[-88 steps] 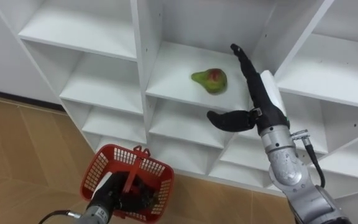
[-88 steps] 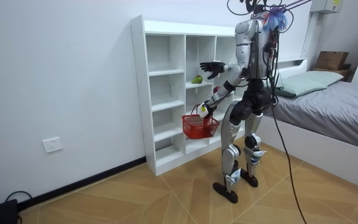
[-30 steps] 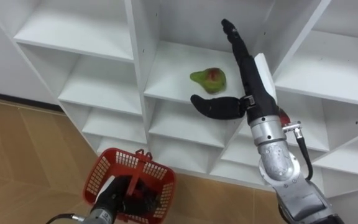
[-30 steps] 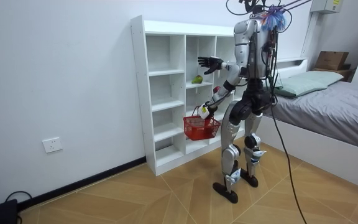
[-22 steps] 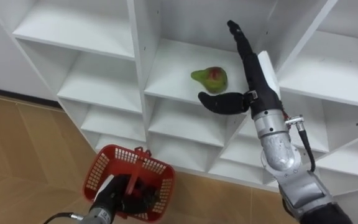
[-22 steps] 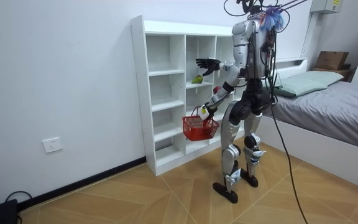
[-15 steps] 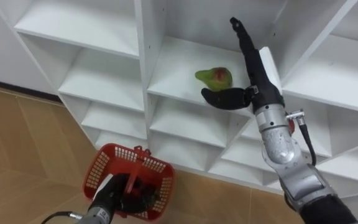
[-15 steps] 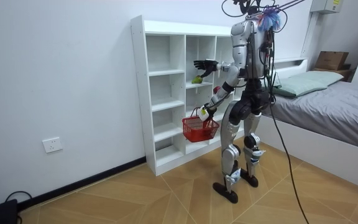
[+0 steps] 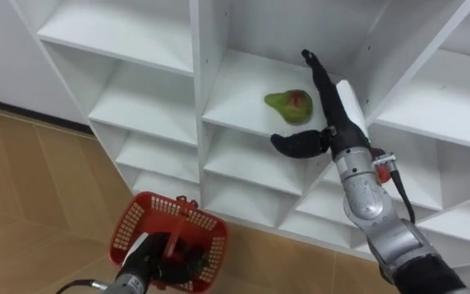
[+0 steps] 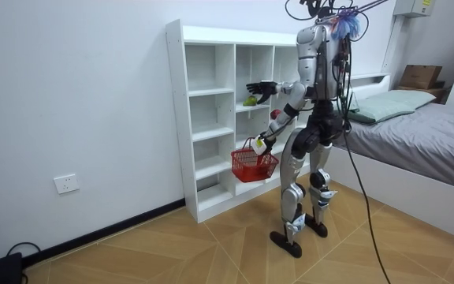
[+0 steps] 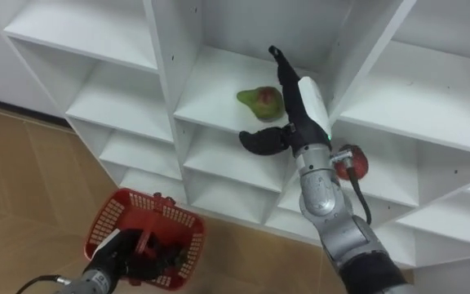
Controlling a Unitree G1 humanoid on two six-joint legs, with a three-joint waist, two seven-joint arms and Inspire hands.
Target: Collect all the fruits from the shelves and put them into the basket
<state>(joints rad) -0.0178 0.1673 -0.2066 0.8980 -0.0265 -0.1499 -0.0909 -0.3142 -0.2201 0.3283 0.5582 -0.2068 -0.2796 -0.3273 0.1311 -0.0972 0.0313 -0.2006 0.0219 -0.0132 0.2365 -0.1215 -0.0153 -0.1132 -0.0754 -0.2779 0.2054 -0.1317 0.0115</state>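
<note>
- White closet (image 9: 199,73) of open compartments stands on a wooden floor (image 9: 31,180); the robot stands upright before it, with bare floor toward the room view's left and a bed (image 10: 424,134) at its right.
- Pear (image 9: 290,105) lies on a middle shelf, back from the near edge, with free board to its left.
- Right hand (image 9: 328,114) reaches in just right of the pear, fingers straight, thumb spread by the shelf's near edge; whether it touches the pear cannot be told.
- Left hand (image 9: 160,260), low and near, is curled round the handle of the red basket (image 9: 130,222).
</note>
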